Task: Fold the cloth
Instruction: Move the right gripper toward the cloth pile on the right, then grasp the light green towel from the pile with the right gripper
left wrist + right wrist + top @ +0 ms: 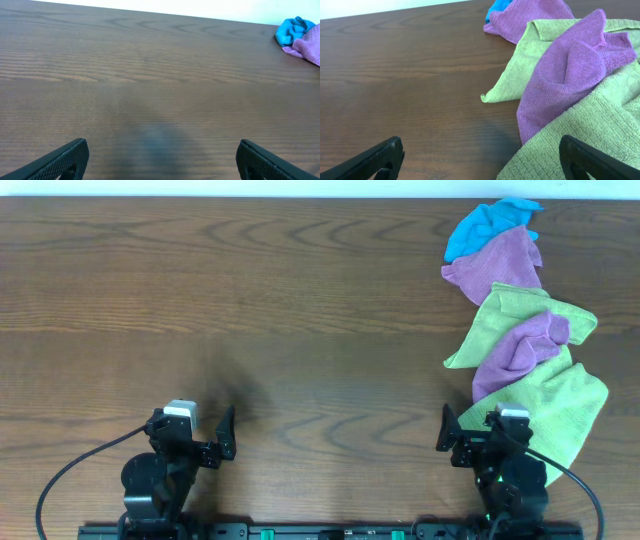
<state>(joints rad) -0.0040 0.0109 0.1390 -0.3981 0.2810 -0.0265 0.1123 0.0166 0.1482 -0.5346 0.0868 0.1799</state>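
While both grippers rest with fingers spread wide and empty, the cloth (pixel 515 75) lies ahead of the right gripper (pixel 480 156), clear of its fingers, partly under a purple cloth (pixel 570 70). Left gripper (pixel 162 157) well apart from it.

Bench (pixel 250 300): dark brown wood grain. Plain blue cloth (pixel 487 225); purple cloth (pixel 500 265); second purple cloth (pixel 525 345); lime-green cloth (pixel 500 315); second lime-green cloth (pixel 570 405).

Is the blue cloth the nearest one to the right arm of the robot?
No, the blue cloth lies at the far end of the pile, beyond a purple cloth.
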